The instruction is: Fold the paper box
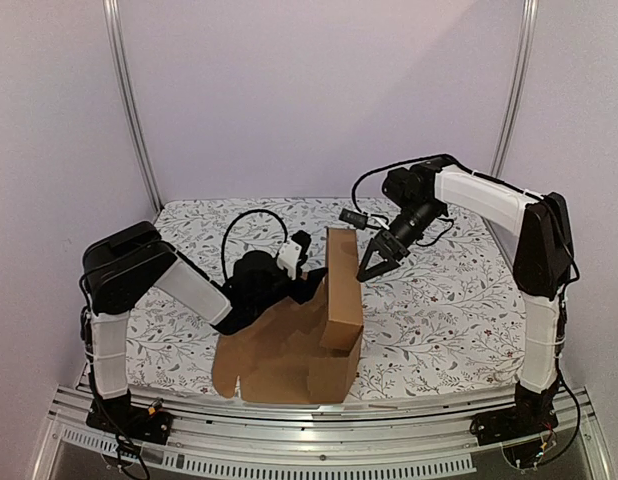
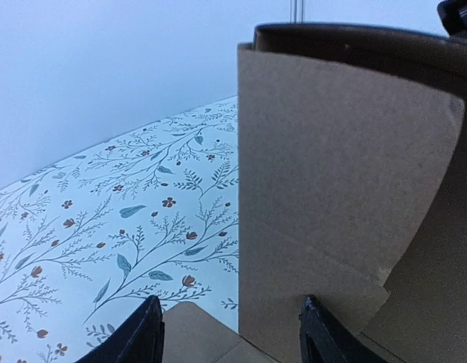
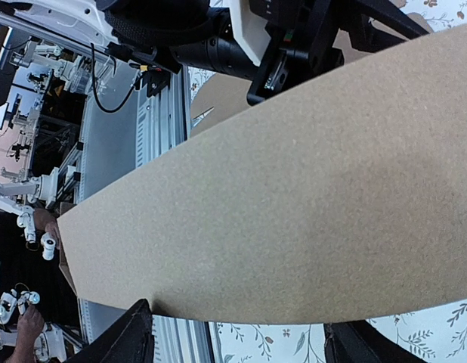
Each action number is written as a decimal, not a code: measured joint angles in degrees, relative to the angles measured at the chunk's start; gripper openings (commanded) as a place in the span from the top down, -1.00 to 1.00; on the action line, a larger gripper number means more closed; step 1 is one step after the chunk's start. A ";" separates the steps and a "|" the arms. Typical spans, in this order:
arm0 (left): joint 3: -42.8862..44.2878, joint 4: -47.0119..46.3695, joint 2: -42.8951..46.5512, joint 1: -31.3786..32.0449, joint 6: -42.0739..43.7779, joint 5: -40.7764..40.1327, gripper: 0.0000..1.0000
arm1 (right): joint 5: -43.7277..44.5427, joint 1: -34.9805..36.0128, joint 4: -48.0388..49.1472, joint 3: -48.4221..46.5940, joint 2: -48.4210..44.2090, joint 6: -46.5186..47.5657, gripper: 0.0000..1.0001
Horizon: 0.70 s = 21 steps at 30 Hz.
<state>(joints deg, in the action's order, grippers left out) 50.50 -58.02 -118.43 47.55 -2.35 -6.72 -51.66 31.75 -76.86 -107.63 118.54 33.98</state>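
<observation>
The paper box is brown cardboard, partly folded, and lies at the near middle of the table. One long panel stands upright from its right side. My left gripper is just left of that panel. In the left wrist view it is open, with the panel close ahead and the panel's left edge in line with the gap. My right gripper hangs on the panel's right side. In the right wrist view it is open, and the panel's broad face slants across the frame just beyond the tips. Neither gripper holds anything.
A floral cloth covers the table. An aluminium rail runs along the near edge, with both arm bases on it. Two metal uprights stand at the back corners. The left arm's wrist shows over the panel in the right wrist view.
</observation>
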 measured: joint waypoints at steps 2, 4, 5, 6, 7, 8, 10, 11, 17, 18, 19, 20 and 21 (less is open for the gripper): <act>0.37 0.33 0.00 -0.61 -0.28 2.14 -0.18 | -0.11 0.00 -0.20 -0.68 0.59 0.35 -0.53; 0.55 0.55 -0.02 -0.81 -0.50 3.93 -0.15 | -0.31 0.00 -0.33 -1.44 1.16 0.59 -0.54; 0.59 0.59 -0.07 -0.87 -0.70 4.90 -0.13 | -0.42 0.00 -0.48 -1.86 1.40 0.59 -0.54; 0.63 0.61 -0.11 -0.85 -0.76 5.86 -0.12 | -0.48 0.00 -0.50 -2.21 1.60 0.61 -0.55; 0.66 0.74 -0.11 -0.85 -0.92 6.49 -0.11 | -0.50 0.00 -0.57 -2.49 1.73 0.59 -0.56; 0.63 0.87 -0.13 -0.85 -1.07 7.32 -0.10 | -0.50 0.00 -0.57 -2.69 1.81 0.55 -0.56; 0.63 0.96 -0.13 -0.87 -1.51 8.50 -0.08 | -0.46 -0.02 -0.70 -2.78 1.84 0.24 -0.57; 0.61 0.96 -0.13 -0.85 -1.75 8.92 -0.07 | -0.35 -0.09 -0.70 -2.78 1.84 -0.02 -0.58; -0.22 0.42 -0.13 -0.66 -3.32 10.51 -0.01 | 2.95 -0.94 -0.96 -4.42 1.84 -5.75 -0.59; -0.46 0.07 -0.11 -0.50 -3.67 10.45 0.00 | 3.63 -1.07 -0.94 -5.22 1.86 -6.75 -0.59; -0.74 -0.22 -0.11 -0.26 -3.93 10.32 0.00 | 4.28 -1.14 -0.96 -6.16 1.92 -7.43 -0.60; -1.05 -0.48 -0.13 0.07 -4.22 10.14 0.01 | 4.70 -1.22 -1.01 -7.08 2.03 -8.15 -0.60; -1.36 -0.87 -0.13 0.55 -4.48 9.88 0.01 | 4.94 -1.33 -1.07 -8.41 2.38 -8.74 -0.60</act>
<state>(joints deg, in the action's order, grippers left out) 49.15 -58.89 -118.56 48.10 -6.83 3.16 -46.72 30.41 -77.93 -116.05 120.92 25.23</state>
